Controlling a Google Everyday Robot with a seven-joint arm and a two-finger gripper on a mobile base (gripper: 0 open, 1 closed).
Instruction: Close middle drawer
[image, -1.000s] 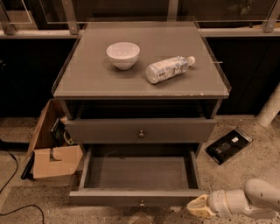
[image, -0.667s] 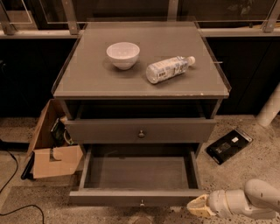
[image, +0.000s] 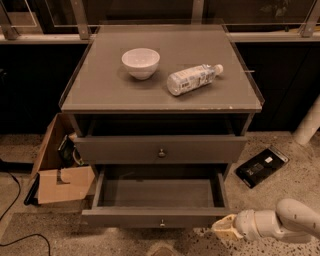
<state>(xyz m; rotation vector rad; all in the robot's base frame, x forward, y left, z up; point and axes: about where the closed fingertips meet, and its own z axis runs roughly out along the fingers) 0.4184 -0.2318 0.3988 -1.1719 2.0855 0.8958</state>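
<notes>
Cabinet (image: 100, 85) is in front of me, grey-brown wood w/ a flat top. Middle drawer (image: 130, 218) is pulled far out, low near the floor, and I see nothing inside it. Top drawer (image: 120, 149) stands only a little out. A box (image: 62, 182) of cardboard leans beside the cabinet on one side, and a black device (image: 262, 166) lies on the floor on the other side. The arm (image: 295, 220) comes in low from the device side. On top a bottle (image: 192, 79) lies on its side, w/ a bowl (image: 140, 62) near it, not touching.

Gripper (image: 226, 231) is at the middle drawer's front corner, very close or touching, I cannot tell which. It is closed. I see nothing held in it.

Handling: the drawer is stiff wood and has no load, so prob. light, and it should slide in w/ small force. No need to grasp the knob (image: 161, 223). Better a flat push on the front, approx. at the centre by the knob. A push at the corner may skew the drawer and jam it.
</notes>
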